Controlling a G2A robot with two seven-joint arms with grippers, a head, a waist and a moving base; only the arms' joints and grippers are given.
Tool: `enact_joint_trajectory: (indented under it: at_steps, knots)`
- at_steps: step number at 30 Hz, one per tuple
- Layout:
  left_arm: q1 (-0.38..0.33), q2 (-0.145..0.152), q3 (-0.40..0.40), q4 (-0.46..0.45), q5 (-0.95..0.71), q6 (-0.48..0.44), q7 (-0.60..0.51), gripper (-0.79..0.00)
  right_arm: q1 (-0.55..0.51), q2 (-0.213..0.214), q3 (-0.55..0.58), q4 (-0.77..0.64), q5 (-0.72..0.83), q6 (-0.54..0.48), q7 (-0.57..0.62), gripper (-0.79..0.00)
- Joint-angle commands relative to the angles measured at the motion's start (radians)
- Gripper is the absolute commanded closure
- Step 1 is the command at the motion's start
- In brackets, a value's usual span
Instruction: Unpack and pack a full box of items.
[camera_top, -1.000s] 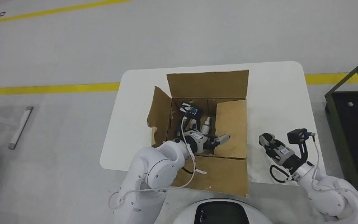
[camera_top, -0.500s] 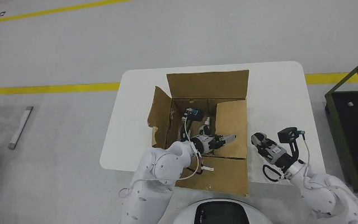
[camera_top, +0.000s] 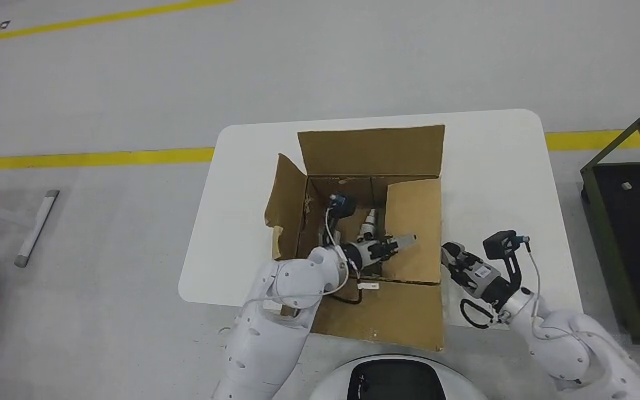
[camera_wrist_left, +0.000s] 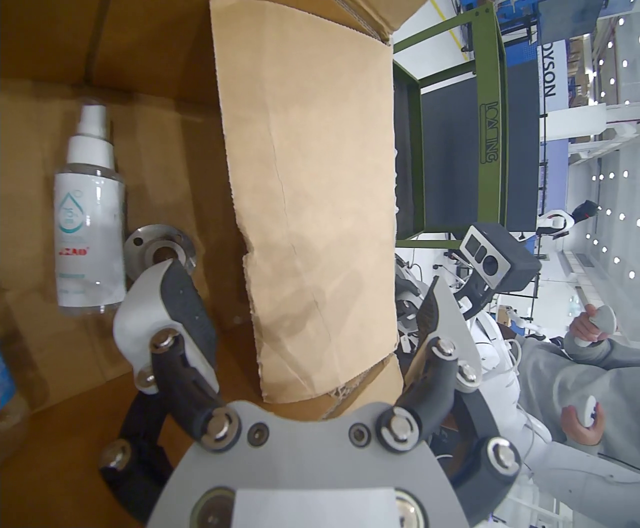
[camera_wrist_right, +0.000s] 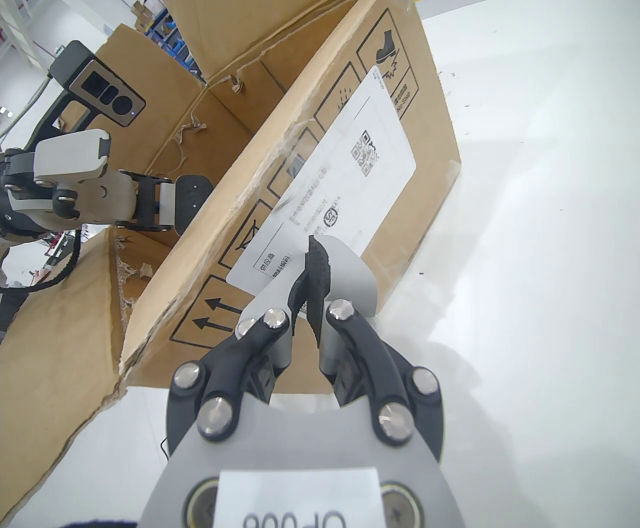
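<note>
Left hand (camera_wrist_left: 299, 292) hangs spread over the box flap (camera_wrist_left: 305, 175); right hand (camera_wrist_right: 316, 272), pressed together, beside the box (camera_wrist_right: 320, 150).

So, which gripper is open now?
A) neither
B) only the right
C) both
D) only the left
D: the left gripper is spread wide across a flap of the box, while the right gripper is pinched shut beside the box.

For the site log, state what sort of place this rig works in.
Probably a warehouse or factory-style test hall: a bare grey floor with a yellow line painted across it, a green metal rack standing near the white table, and rows of ceiling lights in the background.
</note>
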Motion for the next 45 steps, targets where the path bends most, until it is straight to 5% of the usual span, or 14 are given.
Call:
enact_joint_trajectory:
  at_steps: [1,14,15,18,33,45]
  knots:
    - [-0.002,-0.001,0.001,0.000,-0.029,0.003,0.001,-0.785,0.006,-0.001,-0.006,0.003,0.003,-0.004,0.002,0.000]
    - [-0.028,0.002,0.013,-0.103,-0.100,0.024,-0.008,-0.785,0.022,-0.006,-0.016,-0.005,0.046,-0.009,0.014,0.000]
    - [-0.032,0.001,0.009,-0.113,-0.120,0.028,-0.011,-0.785,0.020,-0.006,-0.009,-0.012,0.048,-0.009,0.017,-0.111]
    - [-0.059,0.001,0.013,-0.138,-0.140,0.017,-0.022,-0.785,0.010,-0.005,0.019,-0.036,0.077,0.006,0.015,-0.785]
    - [-0.207,-0.026,0.175,-0.045,-0.144,-0.061,0.000,-0.785,-0.140,0.008,0.300,-0.131,0.236,-0.002,-0.044,-0.785]
    - [-0.257,-0.048,0.299,0.025,-0.091,-0.079,-0.002,-0.785,-0.176,0.005,0.391,-0.146,0.418,-0.041,-0.012,-0.785]
